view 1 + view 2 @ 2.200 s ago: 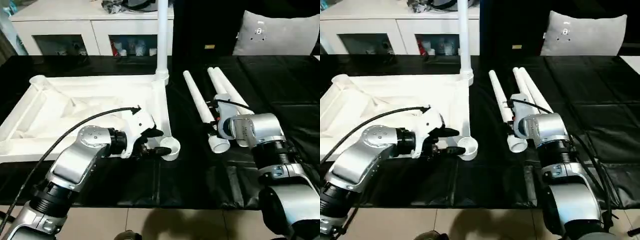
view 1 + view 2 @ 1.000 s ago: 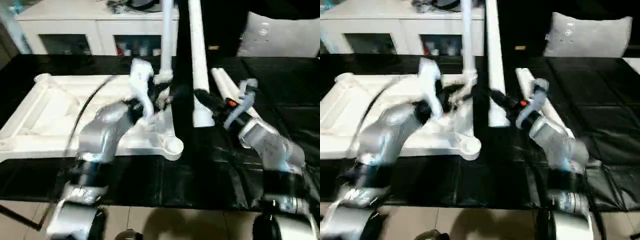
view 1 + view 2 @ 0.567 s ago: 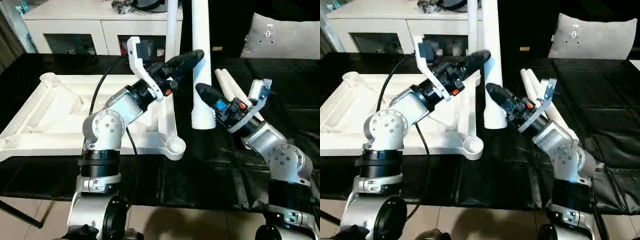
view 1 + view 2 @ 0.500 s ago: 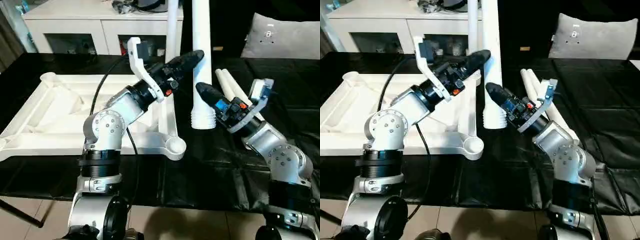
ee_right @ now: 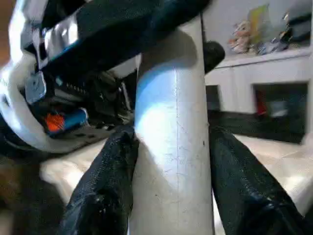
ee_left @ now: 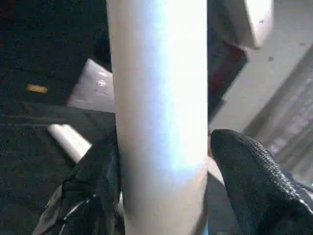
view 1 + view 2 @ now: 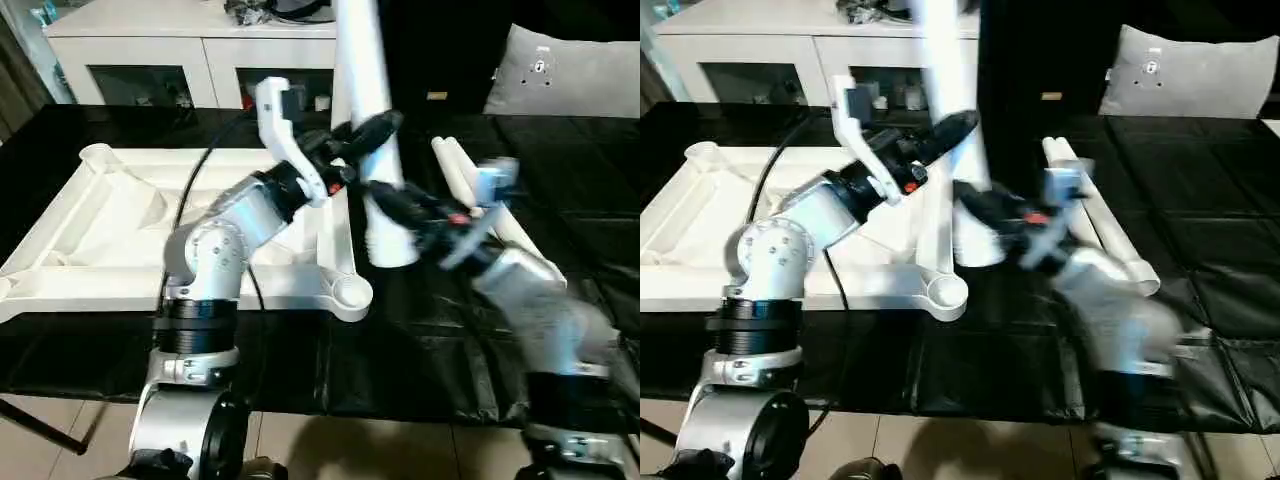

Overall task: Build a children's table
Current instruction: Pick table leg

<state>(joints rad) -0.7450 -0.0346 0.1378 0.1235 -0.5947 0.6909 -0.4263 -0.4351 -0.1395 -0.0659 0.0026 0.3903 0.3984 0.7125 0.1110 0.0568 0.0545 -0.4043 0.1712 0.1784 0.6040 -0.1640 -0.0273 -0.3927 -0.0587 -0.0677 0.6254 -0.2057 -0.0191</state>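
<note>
1. Head view: both pincers grip one upright leg [image 7: 375, 120] just beside the table top [image 7: 130, 240] lying on the black worktop [image 7: 560, 160].
2. Left wrist: left pincer [image 6: 161, 191] clamped on it.
3. Right wrist: right pincer [image 5: 168, 181] clamped lower down.

The table top [image 7: 120, 240] lies on the left of the bench [image 7: 560, 170], two legs [image 7: 470, 190] lie on the right, and between them both tools hold one leg [image 7: 375, 150] up, left tool [image 7: 375, 130] above right tool [image 7: 385, 195].
</note>
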